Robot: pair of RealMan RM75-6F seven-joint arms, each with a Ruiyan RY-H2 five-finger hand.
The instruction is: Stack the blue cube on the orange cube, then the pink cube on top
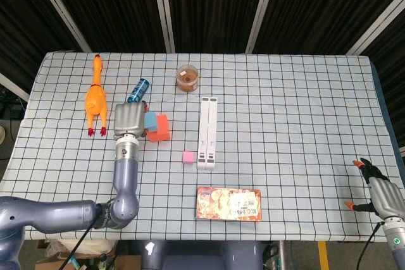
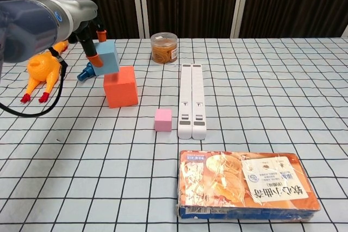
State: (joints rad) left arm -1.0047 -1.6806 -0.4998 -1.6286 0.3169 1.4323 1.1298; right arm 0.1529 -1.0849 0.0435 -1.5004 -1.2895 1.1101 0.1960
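My left hand [image 1: 129, 118] [image 2: 87, 31] holds the blue cube [image 2: 108, 56] [image 1: 150, 120] in the air, just above the left rear edge of the orange cube [image 2: 120, 86] [image 1: 160, 128]. The blue cube is tilted and overlaps the orange cube's top corner in the chest view; whether they touch I cannot tell. The small pink cube [image 2: 163, 119] [image 1: 188, 156] sits on the cloth in front of the orange cube, beside the white bars. My right hand [image 1: 381, 194] hangs open over the table's near right corner, holding nothing.
A yellow rubber chicken [image 1: 95, 97] and a blue can [image 1: 138, 90] lie at the left rear. A jar of rubber bands [image 2: 163, 47] stands at the back. Two white bars [image 2: 191, 100] lie mid-table. A snack packet [image 2: 247, 184] lies near the front edge.
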